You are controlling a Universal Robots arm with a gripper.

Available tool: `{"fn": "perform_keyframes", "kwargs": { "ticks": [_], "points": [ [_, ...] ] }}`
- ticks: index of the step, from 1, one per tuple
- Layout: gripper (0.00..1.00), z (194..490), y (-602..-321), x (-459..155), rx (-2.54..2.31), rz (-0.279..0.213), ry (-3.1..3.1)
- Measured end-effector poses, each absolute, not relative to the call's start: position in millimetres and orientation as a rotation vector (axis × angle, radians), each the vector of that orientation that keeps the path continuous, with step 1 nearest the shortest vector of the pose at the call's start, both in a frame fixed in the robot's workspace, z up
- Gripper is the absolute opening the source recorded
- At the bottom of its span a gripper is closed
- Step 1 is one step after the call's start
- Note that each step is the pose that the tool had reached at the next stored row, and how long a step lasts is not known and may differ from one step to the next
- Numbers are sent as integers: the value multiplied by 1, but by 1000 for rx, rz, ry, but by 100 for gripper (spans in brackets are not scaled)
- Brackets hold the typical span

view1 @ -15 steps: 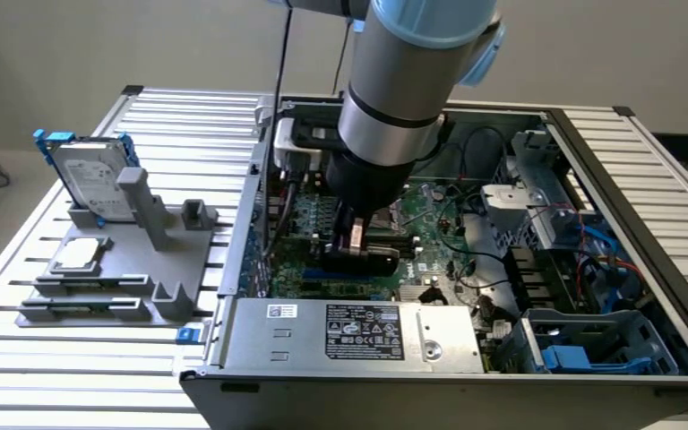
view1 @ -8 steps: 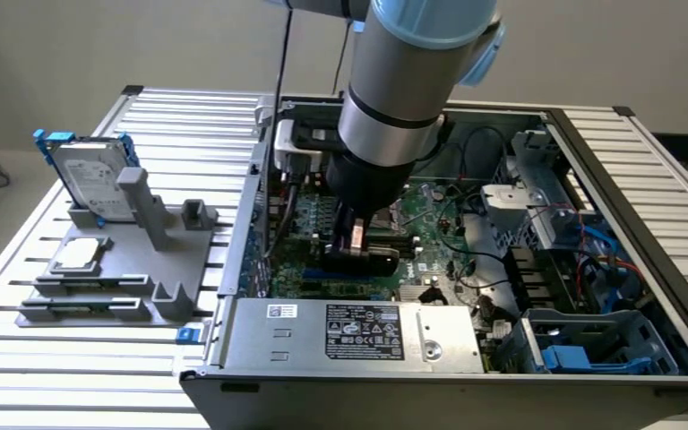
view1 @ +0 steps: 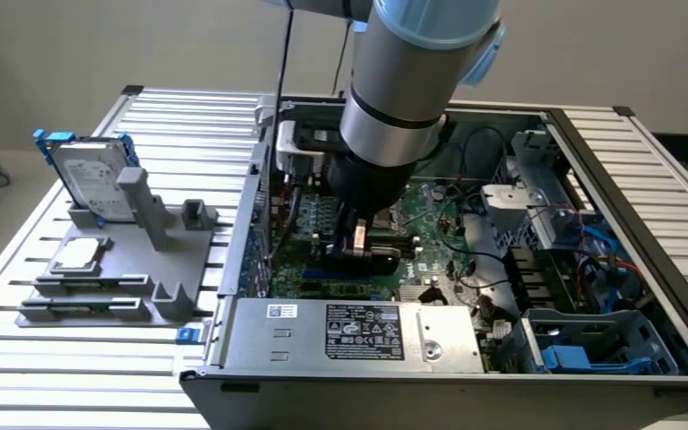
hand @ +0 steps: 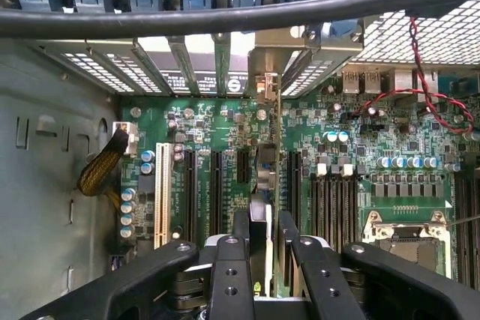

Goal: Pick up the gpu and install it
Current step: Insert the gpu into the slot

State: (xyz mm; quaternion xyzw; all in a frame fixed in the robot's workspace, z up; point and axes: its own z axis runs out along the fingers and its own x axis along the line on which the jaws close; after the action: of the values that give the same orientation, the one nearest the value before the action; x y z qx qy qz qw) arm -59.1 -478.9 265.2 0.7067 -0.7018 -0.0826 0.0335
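Bright, even light, soft shadows

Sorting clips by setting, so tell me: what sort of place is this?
Probably a robotics lab or test bench: a robot arm reaches into an open computer case on a slatted metal table, beside a grey parts holder.
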Motion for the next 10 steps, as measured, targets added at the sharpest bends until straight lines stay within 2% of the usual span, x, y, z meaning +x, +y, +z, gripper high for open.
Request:
{"fn": "perform_keyframes", "kwargs": {
  "ticks": [10],
  "points": [
    [26,265,-479,-58,2178,-271,-2169]
  ]
}}
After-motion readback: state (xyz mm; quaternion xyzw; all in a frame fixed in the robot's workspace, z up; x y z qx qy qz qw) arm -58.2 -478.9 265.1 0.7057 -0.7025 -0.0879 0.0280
